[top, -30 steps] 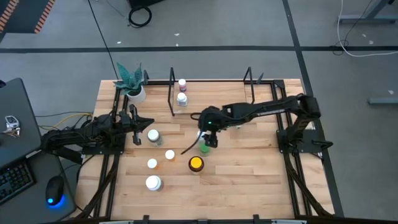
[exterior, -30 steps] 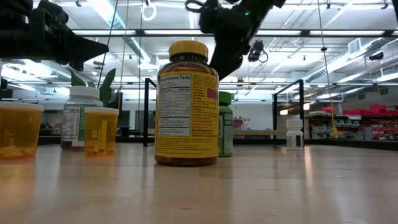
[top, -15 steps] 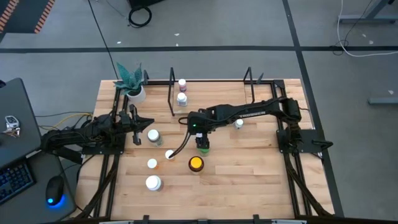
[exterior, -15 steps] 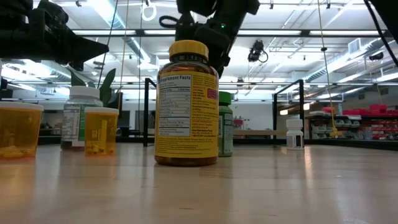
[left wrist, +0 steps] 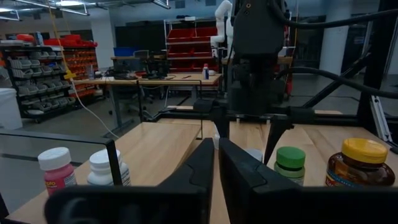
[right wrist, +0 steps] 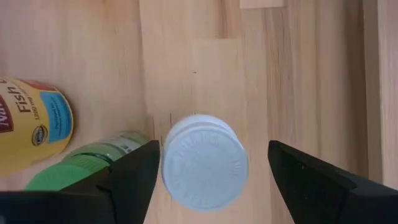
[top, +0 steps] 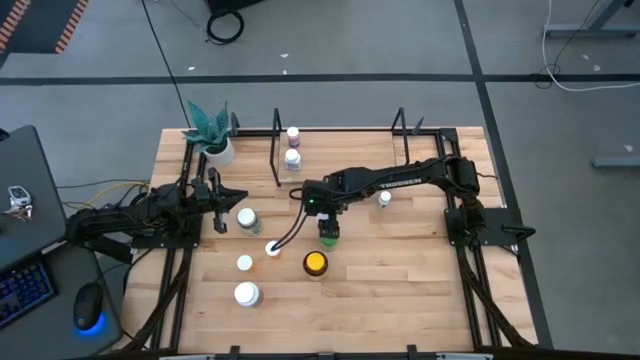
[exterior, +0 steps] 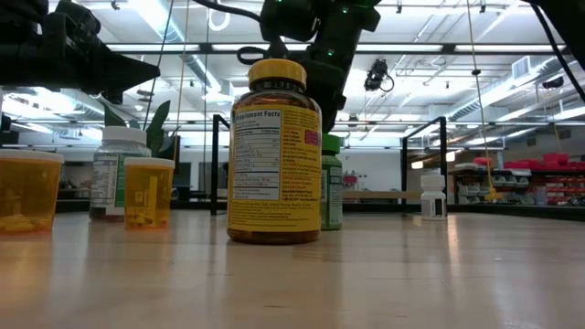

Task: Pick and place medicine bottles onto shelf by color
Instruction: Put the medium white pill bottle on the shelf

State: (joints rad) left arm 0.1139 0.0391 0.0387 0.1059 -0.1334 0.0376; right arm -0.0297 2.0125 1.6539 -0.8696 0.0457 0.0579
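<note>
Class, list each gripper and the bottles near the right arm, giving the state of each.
Left gripper: shut, empty.
Right gripper: open, above the white bottle.
White bottle: upright, capped, not gripped.
Green bottle: upright, capped.
Yellow bottle: upright, capped.

Grey floor (top: 400, 60) crossed by dark lines; red bin racks (left wrist: 196, 37) behind.

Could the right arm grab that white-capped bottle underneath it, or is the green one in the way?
Probably yes: the right gripper hangs open with the white-capped bottle between its fingers. The green bottle stands just outside one finger, close but seemingly clear.
</note>
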